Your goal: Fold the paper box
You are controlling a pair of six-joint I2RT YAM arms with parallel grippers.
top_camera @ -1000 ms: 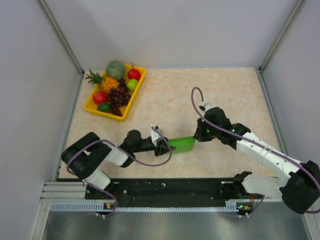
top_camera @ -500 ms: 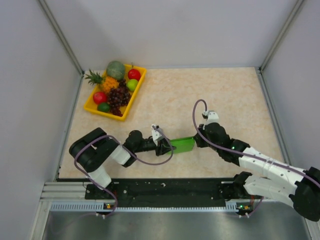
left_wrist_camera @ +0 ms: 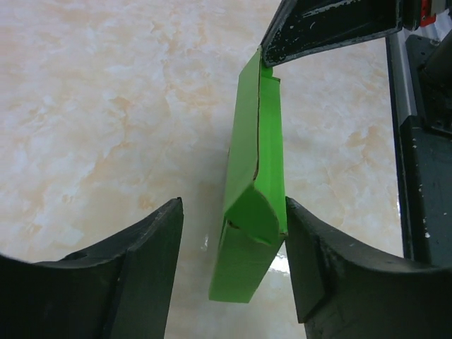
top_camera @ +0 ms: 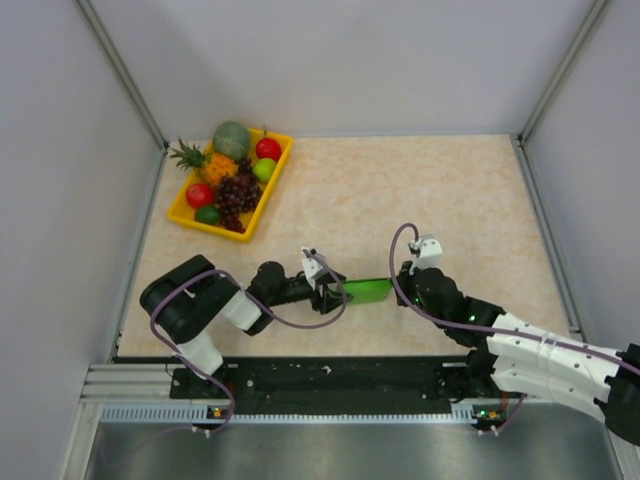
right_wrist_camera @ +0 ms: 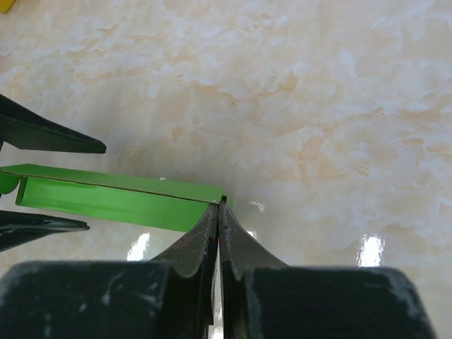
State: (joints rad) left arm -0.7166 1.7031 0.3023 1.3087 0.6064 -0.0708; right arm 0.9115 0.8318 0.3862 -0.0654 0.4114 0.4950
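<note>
The paper box (top_camera: 366, 291) is a bright green partly folded box with raised sides, over the marble tabletop between my two grippers. My left gripper (top_camera: 338, 293) is open around its left end. In the left wrist view the box (left_wrist_camera: 254, 183) rests against the right finger (left_wrist_camera: 318, 261), with a gap to the left finger, and my left gripper (left_wrist_camera: 233, 212) straddles it. My right gripper (top_camera: 397, 285) is shut. In the right wrist view its tips (right_wrist_camera: 220, 205) meet at the right end of the box (right_wrist_camera: 106, 194). I cannot tell whether paper is pinched between them.
A yellow tray (top_camera: 272, 188) of toy fruit stands at the back left. Grey walls close in the table on three sides. The black mounting rail (top_camera: 330, 385) runs along the near edge.
My left gripper has opened wider around the box end. The right arm has swung lower and nearer the rail, its tips staying at the box's right end. The box has hardly shifted.
</note>
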